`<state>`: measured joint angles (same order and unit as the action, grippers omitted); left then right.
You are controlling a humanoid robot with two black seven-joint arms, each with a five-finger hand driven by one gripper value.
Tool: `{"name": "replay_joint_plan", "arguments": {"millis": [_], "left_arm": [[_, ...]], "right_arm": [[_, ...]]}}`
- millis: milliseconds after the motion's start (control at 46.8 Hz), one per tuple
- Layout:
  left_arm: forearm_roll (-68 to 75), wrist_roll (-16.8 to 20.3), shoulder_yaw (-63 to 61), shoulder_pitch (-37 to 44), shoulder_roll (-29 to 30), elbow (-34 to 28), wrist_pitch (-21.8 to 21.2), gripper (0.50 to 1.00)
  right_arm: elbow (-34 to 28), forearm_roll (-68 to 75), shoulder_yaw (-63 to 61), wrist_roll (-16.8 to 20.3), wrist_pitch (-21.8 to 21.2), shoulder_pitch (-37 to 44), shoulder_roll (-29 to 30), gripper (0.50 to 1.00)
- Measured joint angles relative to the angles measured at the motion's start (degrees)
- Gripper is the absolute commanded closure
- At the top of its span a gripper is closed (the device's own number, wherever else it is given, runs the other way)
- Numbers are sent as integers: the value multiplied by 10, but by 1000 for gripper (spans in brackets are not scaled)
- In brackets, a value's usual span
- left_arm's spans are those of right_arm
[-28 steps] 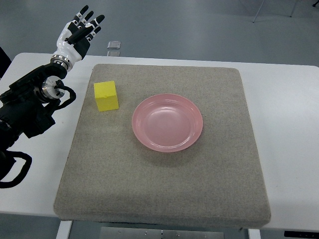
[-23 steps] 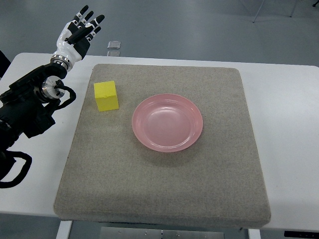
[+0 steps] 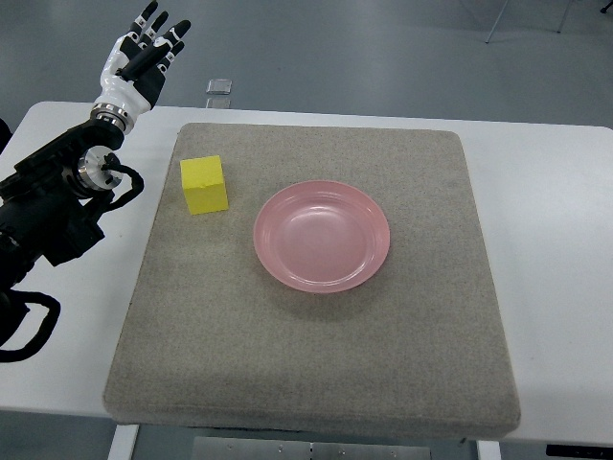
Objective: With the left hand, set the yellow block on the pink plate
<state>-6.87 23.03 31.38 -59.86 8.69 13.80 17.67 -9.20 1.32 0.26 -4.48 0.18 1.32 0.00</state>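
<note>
One hand only is in the picture, the left hand, at the upper left of the frame, raised beyond the far edge of the white table, with its fingers stretched out and holding nothing. The yellow block stands on the grey mat, left of centre, just beside the pink plate but not touching it. The plate is empty, so I judge the task has not really begun.

What can go wrong? The hand must come down on the block from the far left side. If the fingers arrive too low or from the side, they may push the block along the mat toward the plate rim instead of closing around it. A grip on the corners only could let the block turn or slip during the carry. A release too near the rim could leave it tilted there.
</note>
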Motion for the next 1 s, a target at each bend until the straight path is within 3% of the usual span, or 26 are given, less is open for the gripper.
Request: {"name": "replay_joint_plan", "arguments": {"millis": [1004], "left_arm": [[-2,-6,-2,-11,2,-2,-17,506]], "right_arm": [[0,0,0,0,0,0,0,576]]}}
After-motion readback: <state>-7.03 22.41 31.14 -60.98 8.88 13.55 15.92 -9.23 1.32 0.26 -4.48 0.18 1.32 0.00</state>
